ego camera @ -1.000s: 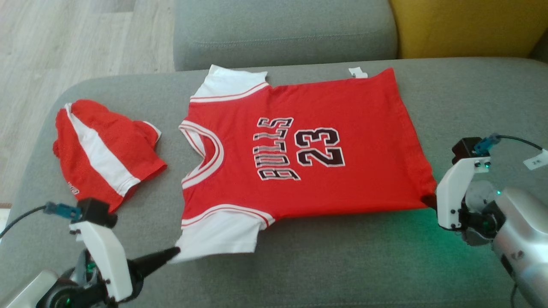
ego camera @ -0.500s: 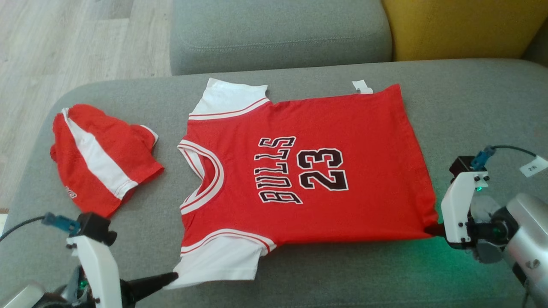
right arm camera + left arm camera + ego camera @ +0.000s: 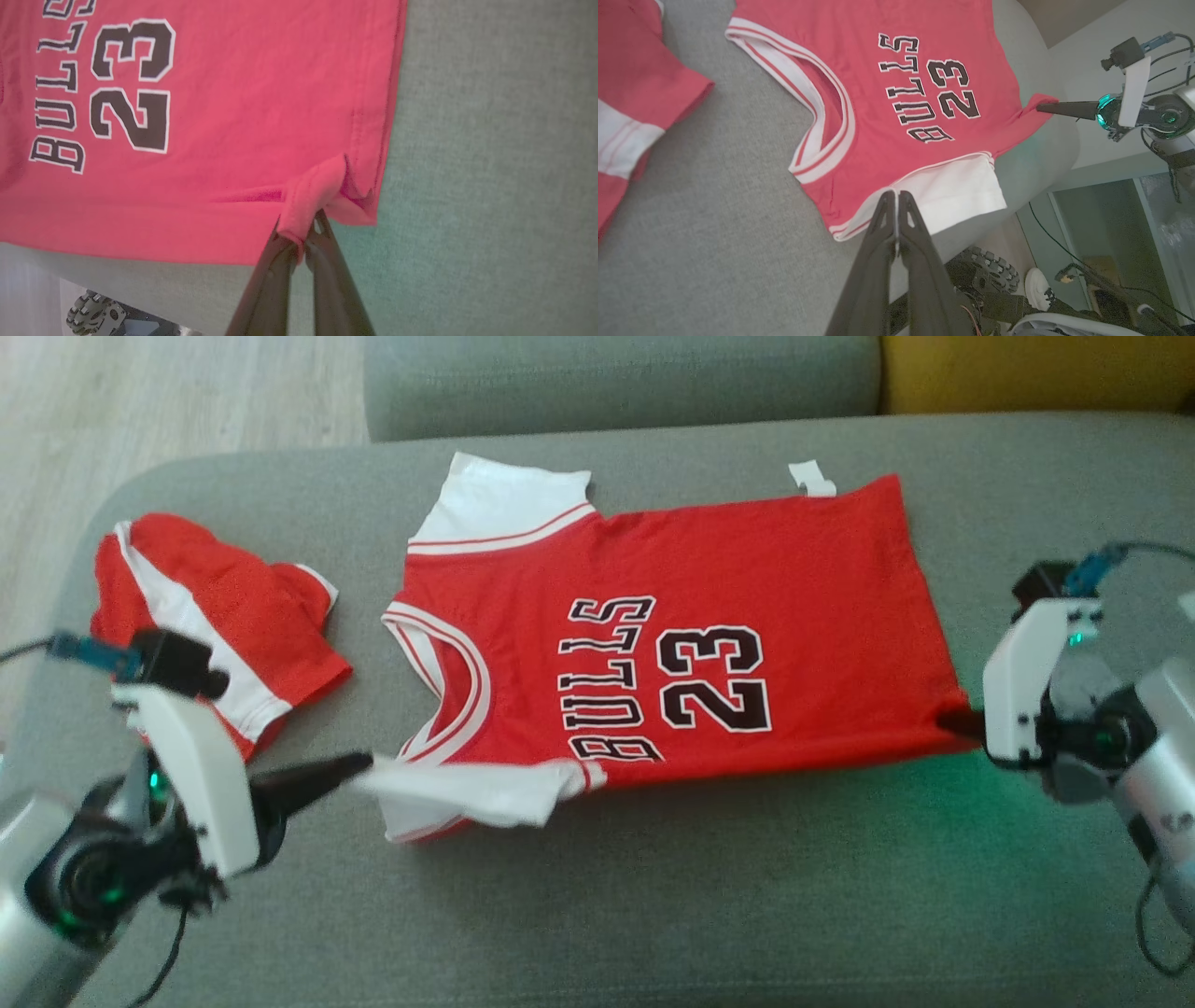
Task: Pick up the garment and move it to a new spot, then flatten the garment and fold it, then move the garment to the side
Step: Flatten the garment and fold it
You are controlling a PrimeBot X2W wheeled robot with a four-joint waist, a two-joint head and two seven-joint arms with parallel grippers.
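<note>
1. L gripper: fingers pressed tight together, clamped on the edge of the jersey's near white sleeve, close to the red trim.
2. Sleeve is pulled up off the sofa & bunched. It drapes from the fingertips back toward the "BULLS" lettering.
3. R gripper: also closed, pinching the near hem corner. Right wrist view shows a small fold of red cloth wedged btwn the two fingers.
4. Jersey lies btwn the two grippers, front up, spread across the sofa seat. Collar is toward the L gripper, hem toward the R gripper.
5. Near long edge runs fairly straight from one pinch pt to the other. The rest of the cloth lies flat on the seat beyond that line.
6. Far sleeve is flat on the seat, at the side away from the robot.
7. Small white label sticks out at the far hem corner.
8. Second red-and-white garment is crumpled on the seat beyond the L gripper. It lies just beside the collar, apart from the jersey & partly hidden by the L arm's white housing.
9. Green glow falls on the seat under the R wrist.
10. Pale wood floor past the sofa's left end.
</note>
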